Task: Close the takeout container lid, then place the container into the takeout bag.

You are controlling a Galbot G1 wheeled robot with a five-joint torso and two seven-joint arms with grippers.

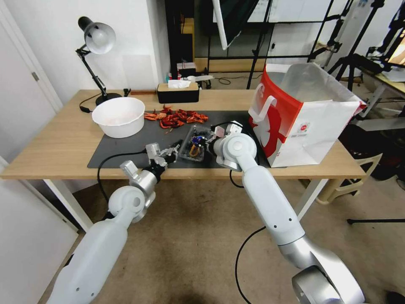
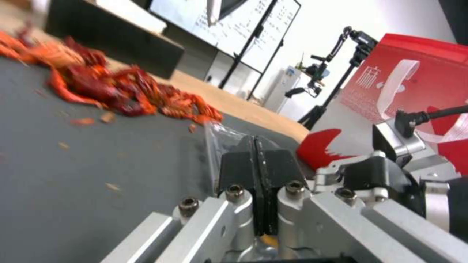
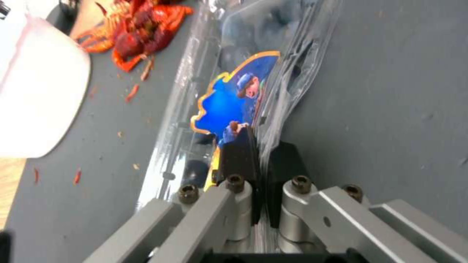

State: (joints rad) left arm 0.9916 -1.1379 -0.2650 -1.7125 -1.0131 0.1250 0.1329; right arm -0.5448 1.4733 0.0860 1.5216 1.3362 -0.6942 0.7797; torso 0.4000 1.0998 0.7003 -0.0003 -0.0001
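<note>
Clear plastic takeout container [image 1: 195, 145] is lying at centre frame on the dark mat [image 1: 126, 143], left of the takeout bag [image 1: 301, 114]. Right gripper [image 3: 261, 153] is pinching its edge; left gripper [image 2: 256, 162] is moving above the mat beside it, fingers pressed together.

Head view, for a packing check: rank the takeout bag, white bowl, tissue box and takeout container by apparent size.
1. takeout bag
2. white bowl
3. tissue box
4. takeout container

The last two look close; the box sits farther back, so their order is unsure.
</note>
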